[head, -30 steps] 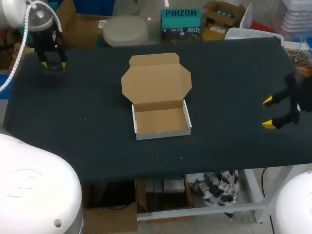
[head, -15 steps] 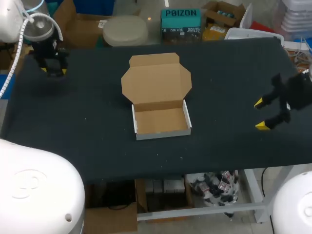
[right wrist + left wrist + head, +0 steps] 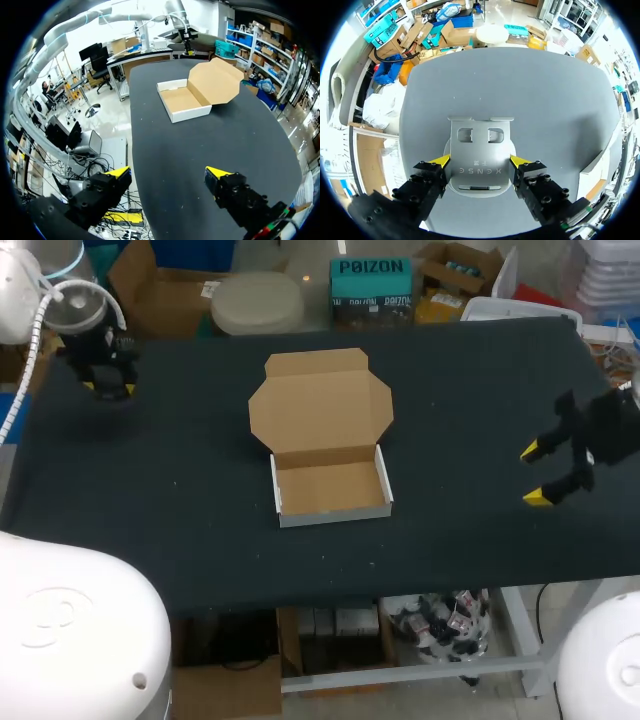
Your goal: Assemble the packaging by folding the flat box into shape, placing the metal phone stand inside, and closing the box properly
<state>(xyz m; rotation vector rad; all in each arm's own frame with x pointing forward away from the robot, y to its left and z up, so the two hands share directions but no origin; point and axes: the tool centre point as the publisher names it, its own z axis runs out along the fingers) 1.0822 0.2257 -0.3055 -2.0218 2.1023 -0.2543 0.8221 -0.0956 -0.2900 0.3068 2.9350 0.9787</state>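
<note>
The cardboard box (image 3: 330, 488) stands mid-table as an open white-walled tray, its brown lid (image 3: 320, 405) raised and leaning back behind it. Nothing is inside the tray. Over the table's far left corner, my left gripper (image 3: 108, 383) is shut on the metal phone stand (image 3: 480, 155), a grey plate with two cut-outs; each yellow tip touches one of its side edges. The arm hides the stand in the head view. My right gripper (image 3: 535, 475) hangs open and empty above the table's right edge, well clear of the box (image 3: 182, 100), which lies far ahead of the fingers (image 3: 117, 172).
The dark table top (image 3: 180, 490) lies bare around the box. Its front edge runs close below the tray, and its right edge passes under my right gripper.
My right gripper has barely moved, staying open. My left gripper has shifted slightly, still holding the stand. The box has not moved.
</note>
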